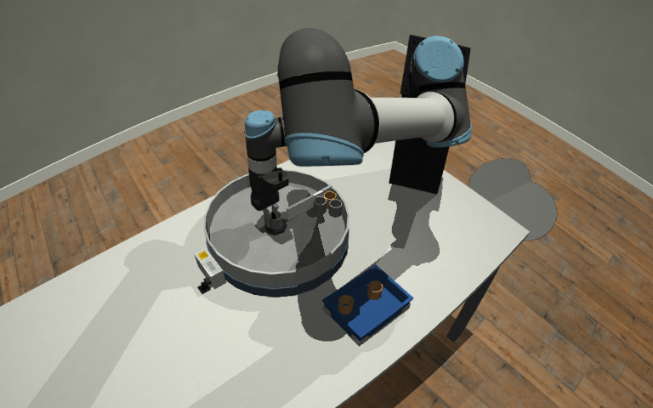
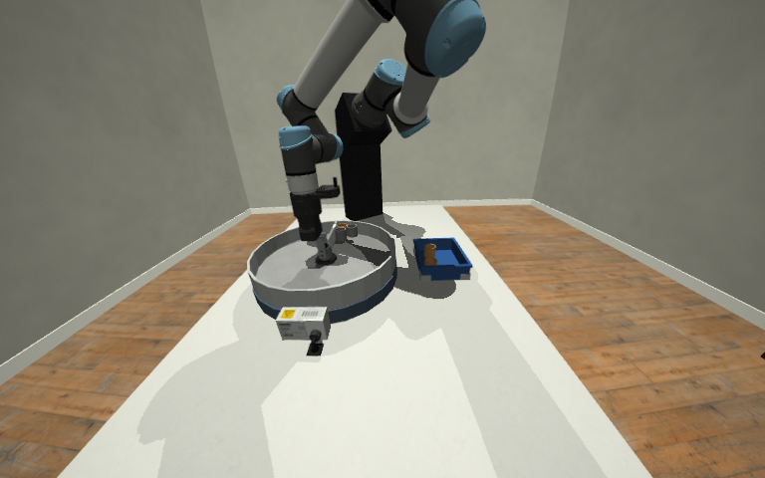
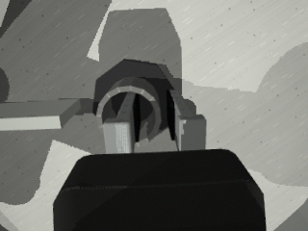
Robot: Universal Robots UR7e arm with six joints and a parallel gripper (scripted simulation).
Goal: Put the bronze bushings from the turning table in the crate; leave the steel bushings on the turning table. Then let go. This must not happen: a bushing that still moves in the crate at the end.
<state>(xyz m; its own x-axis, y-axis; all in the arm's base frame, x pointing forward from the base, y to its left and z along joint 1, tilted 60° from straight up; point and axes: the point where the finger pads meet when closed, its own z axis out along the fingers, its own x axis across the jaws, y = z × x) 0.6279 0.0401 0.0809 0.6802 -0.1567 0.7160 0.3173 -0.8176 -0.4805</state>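
The turning table (image 1: 276,279) (image 2: 316,294) carries one bronze bushing (image 1: 330,192) (image 2: 342,225) at its far right, close beside two steel bushings (image 1: 319,209) (image 1: 335,210). Two bronze bushings (image 1: 345,304) (image 1: 375,290) stand apart in the blue crate (image 1: 377,317) (image 2: 445,269). My gripper (image 1: 272,213) (image 2: 324,243) (image 3: 153,106) points down at the table's middle, its fingers partly open. A grey ring-shaped part (image 1: 276,223) (image 3: 127,89) sits below them on the dark hub. One finger overlaps its bore and the other is outside it. Finger contact is not visible; its lower part is hidden.
A straight divider bar (image 1: 303,205) (image 3: 29,123) runs from the hub towards the three bushings. A raised wall rings the turning table. A labelled motor box (image 1: 209,266) (image 2: 303,329) is at its near left side. The crate stands to the right of the table.
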